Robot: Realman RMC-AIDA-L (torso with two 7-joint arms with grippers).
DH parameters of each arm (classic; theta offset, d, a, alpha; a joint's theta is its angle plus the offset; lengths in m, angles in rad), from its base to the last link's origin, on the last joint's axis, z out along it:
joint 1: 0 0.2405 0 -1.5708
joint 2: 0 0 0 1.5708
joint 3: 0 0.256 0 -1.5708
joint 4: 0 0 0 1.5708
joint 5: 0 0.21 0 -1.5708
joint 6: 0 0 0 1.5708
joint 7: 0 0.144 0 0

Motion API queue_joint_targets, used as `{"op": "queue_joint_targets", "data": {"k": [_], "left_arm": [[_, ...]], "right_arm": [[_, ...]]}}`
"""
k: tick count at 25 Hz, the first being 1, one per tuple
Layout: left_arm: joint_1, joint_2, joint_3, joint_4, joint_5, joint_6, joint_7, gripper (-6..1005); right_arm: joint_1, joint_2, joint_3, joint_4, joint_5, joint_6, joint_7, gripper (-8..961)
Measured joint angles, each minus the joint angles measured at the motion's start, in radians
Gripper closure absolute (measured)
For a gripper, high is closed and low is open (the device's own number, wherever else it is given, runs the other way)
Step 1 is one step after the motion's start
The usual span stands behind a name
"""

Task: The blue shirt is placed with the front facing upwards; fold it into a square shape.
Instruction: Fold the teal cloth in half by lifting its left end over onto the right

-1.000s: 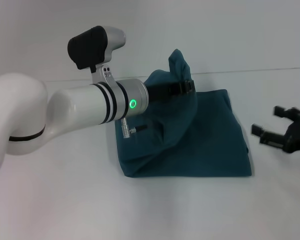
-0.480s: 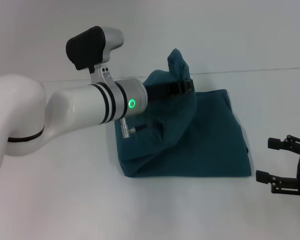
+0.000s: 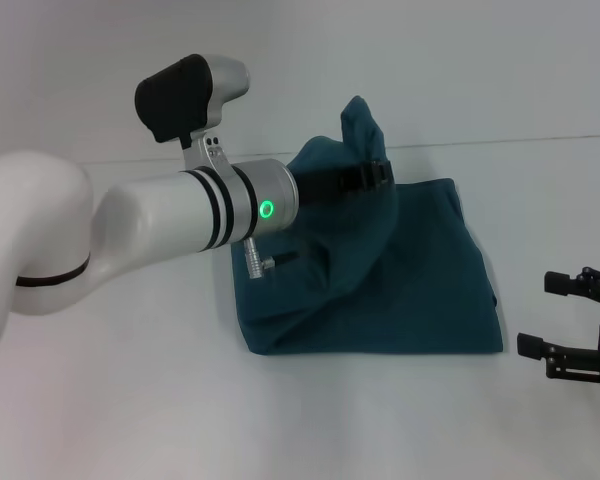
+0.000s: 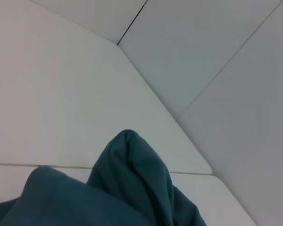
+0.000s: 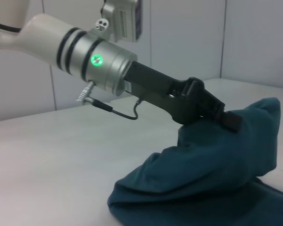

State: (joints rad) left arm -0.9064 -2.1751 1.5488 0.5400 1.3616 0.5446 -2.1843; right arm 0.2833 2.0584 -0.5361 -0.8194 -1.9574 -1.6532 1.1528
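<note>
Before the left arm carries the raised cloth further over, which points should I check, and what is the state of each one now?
1. Left pincer is shut on the shirt: ok, a fold is raised in its grip.
2. Raised fold is off the table: ok, it peaks above the flat part.
3. Right pincer is clear of the shirt: ok, open and apart from its right edge.
4. Lower layer lies flat: ok on the right; bunched near the left arm.
5. Front edge is straight: ok.
6. Lettering position: cannot tell, none is visible.
</note>
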Motion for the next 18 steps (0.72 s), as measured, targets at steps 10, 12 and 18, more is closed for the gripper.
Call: {"op": "queue_joint_targets", "data": {"k": [10,12,18], "left_arm": [[-0.01,0.0,0.045,-0.001,-0.066,-0.008,0.016,930],[-0.012,0.0,0.045,-0.001,-0.073,-0.008,0.02,929],[-0.01,0.0,0.045,-0.003,-0.084,-0.02,0.022,927]], "right_arm": [[0.013,0.006,-0.01,0.002,-0.004,0.048,0.001,11],[0.019,0.007,-0.009,0.002,-0.014,0.051,0.001,11],[0.028,0.011,-0.009,0.002,-0.029,0.071,0.001,11]]}}
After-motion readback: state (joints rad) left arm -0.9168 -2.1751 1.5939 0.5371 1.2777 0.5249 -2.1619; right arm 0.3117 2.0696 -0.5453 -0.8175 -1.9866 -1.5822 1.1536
